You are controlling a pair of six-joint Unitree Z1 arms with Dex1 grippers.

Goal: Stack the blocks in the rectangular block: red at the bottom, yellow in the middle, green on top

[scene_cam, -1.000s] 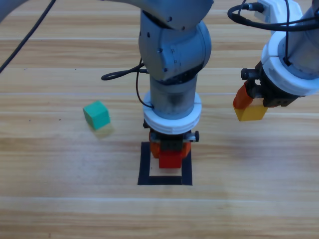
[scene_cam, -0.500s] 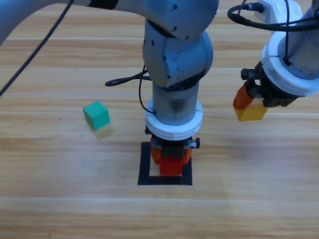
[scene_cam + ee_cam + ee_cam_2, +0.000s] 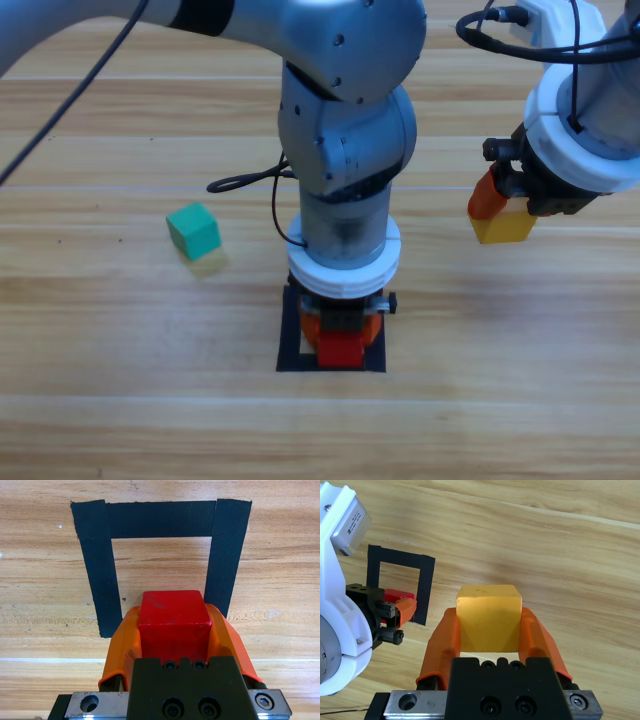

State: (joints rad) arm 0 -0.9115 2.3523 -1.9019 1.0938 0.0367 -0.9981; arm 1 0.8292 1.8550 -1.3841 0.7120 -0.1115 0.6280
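Note:
My left gripper (image 3: 341, 342) is shut on the red cube (image 3: 341, 349) and holds it low over the black tape square (image 3: 289, 340). In the left wrist view the red cube (image 3: 173, 622) sits between the orange jaws, at the near edge of the tape square (image 3: 101, 570). My right gripper (image 3: 505, 212) hangs above the table at the right, shut on the yellow cube (image 3: 505, 226). The right wrist view shows the yellow cube (image 3: 489, 615) clamped between its jaws, with the tape square (image 3: 425, 587) and red cube (image 3: 396, 595) farther off. The green cube (image 3: 193, 231) lies alone on the table at the left.
A black cable (image 3: 245, 179) loops from the left arm over the table behind the tape square. Bare wooden table (image 3: 480, 400) surrounds the square in front and to both sides.
The left gripper has moved the red cube toward the front of the tape square and lower. The right gripper with the yellow cube and the green cube have stayed put.

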